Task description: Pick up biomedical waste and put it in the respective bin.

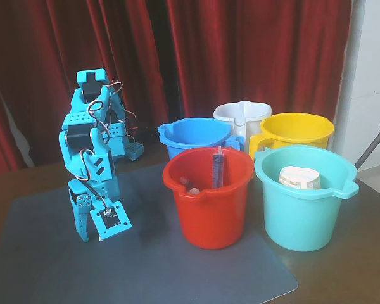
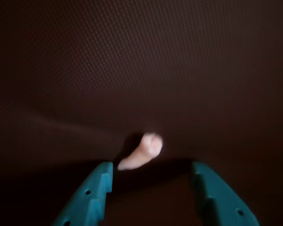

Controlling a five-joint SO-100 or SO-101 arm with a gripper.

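- In the wrist view, the tool [image 2: 153, 176] had its two teal fingers [image 2: 96, 190] spread apart, with nothing clamped between them.
- The biomedical waste [image 2: 141, 151], a tiny off-white, slightly curved lump, lay on the dark mat [image 2: 141, 70] just ahead of the fingertips, nearer the left finger in that view; whether it touched that finger could not be told.
- The lump looked blurred in the wrist view, and it could just be made out in the fixed view.
- In the fixed view, the teal arm [image 1: 88, 152] was folded low at the left, its tool [image 1: 92, 235] pointing down at the grey mat [image 1: 177, 272] on the worktop [image 1: 361, 253].
- To the right of the arm stood five buckets, close together: a red bucket [image 1: 209, 209] at the front, a turquoise bucket [image 1: 301, 209] beside it, and a blue bucket [image 1: 193, 136], a white bucket [image 1: 240, 114] and a yellow bucket [image 1: 297, 133] behind.
- A syringe [image 1: 218, 168] stood leaning inside the red bucket.
- A round white tub [image 1: 299, 178] sat inside the turquoise bucket.
- A dark red curtain [image 1: 240, 50] hung behind the scene.
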